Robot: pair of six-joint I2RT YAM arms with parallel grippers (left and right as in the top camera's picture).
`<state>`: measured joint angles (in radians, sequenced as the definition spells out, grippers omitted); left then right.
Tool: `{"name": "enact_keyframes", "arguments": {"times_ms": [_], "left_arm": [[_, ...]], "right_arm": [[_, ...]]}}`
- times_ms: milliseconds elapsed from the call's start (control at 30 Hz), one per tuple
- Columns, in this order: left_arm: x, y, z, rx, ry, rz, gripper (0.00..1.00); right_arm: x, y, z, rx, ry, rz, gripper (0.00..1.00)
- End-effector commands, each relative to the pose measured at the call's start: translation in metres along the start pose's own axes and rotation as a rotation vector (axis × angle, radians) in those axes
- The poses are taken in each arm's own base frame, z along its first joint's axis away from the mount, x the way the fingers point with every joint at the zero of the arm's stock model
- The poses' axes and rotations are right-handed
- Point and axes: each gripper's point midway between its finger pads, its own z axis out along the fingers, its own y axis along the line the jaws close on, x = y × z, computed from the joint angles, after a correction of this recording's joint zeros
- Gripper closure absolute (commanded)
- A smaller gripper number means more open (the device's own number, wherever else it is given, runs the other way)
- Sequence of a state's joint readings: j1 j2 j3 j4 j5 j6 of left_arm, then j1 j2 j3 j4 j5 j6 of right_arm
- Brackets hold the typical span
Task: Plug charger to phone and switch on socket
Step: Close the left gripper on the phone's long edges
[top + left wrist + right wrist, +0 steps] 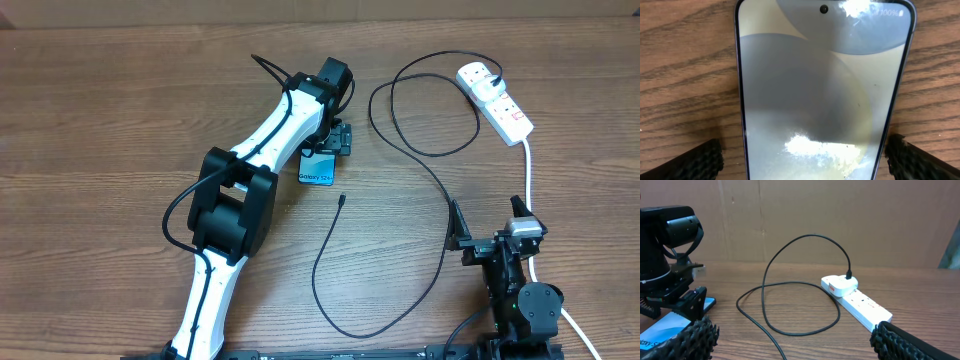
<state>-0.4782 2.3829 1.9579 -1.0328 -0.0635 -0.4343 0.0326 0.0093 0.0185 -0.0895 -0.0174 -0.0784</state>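
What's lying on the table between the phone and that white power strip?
Loops of the black charger cable lie between the phone and the power strip; the overhead view shows it best.

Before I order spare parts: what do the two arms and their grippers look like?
The left arm has white links, bulky black joints and a black cable looped along it. The right arm shows mostly black. The left gripper and right gripper are black, with ribbed, textured fingers.
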Motion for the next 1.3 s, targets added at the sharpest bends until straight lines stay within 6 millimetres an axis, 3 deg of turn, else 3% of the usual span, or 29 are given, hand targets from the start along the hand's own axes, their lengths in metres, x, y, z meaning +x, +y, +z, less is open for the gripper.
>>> {"name": "enact_keyframes", "arguments": {"times_ms": [0,533,800,1267], "left_arm": [[0.010,0.001,0.014,-0.021,0.043,0.025,0.00],[0.015,0.000,0.016,-0.016,0.068,0.026,0.05],[0.029,0.005,0.042,-0.045,0.135,0.052,0.04],[0.030,0.002,0.042,-0.017,0.143,0.046,0.08]], "right_arm": [[0.003,-0.003,0.000,0.017,0.000,-0.001,0.00],[0.003,-0.003,0.000,0.017,0.000,-0.001,0.00],[0.003,-0.003,0.000,0.017,0.000,-0.001,0.00],[0.003,-0.003,0.000,0.017,0.000,-0.001,0.00]]}}
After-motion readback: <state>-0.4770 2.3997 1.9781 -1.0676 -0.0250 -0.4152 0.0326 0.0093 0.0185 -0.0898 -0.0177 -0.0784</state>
